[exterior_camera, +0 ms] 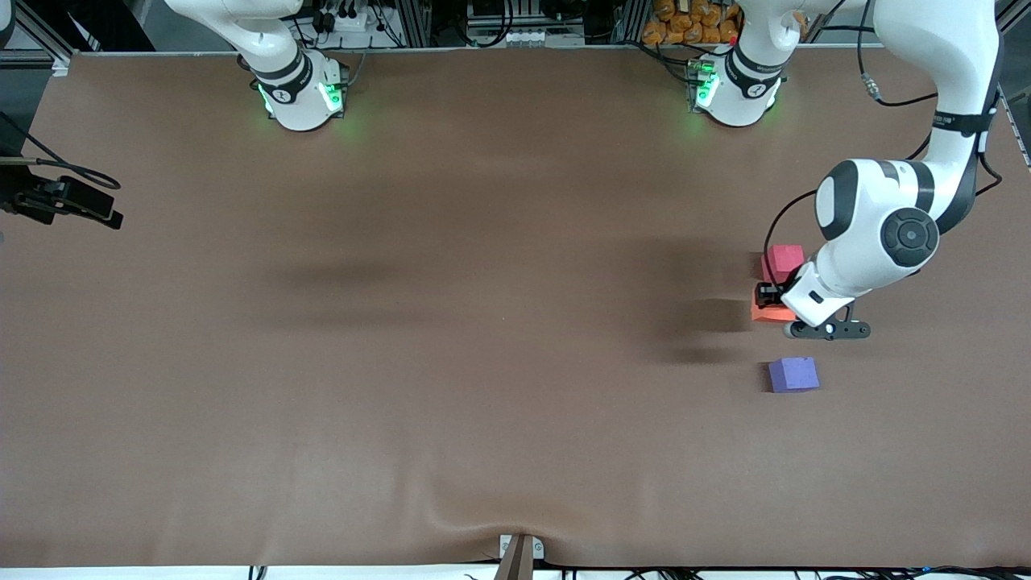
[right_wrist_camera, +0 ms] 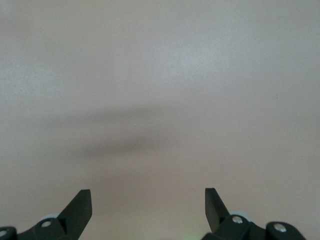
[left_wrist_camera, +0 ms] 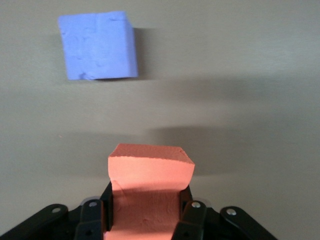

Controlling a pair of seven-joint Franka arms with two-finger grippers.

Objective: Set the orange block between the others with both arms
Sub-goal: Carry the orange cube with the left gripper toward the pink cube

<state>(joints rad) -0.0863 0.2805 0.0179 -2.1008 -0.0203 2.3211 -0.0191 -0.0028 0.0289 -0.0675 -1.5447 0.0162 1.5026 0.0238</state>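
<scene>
Right claw: the right claw (right_wrist_camera: 148, 205) is at the far left edge of the front view; its wrist view shows the fingers spread wide over bare table (exterior_camera: 483, 322), holding nothing. This arm waits.
Red-pink cube: the red-pink cube (exterior_camera: 784, 259) sits at the right of the front view, just above the orange block.
Orange block: the orange block (exterior_camera: 763, 310) is at the right of the front view, between the red-pink cube and the purple cube (exterior_camera: 793, 374), pinched in the left claw.
Left claw: the left claw (left_wrist_camera: 148, 212) is clamped tight on the orange block, its fingers pressing into the foam sides.
Step in hand: setting the block down in the gap, by the look of it.
Doing it well: the block should be level and in line with both cubes, on the table before the fingers part; the lift-off should be straight up, so the squeezed foam does not drag.
Risk: the red-pink cube is close and could be nudged.
</scene>
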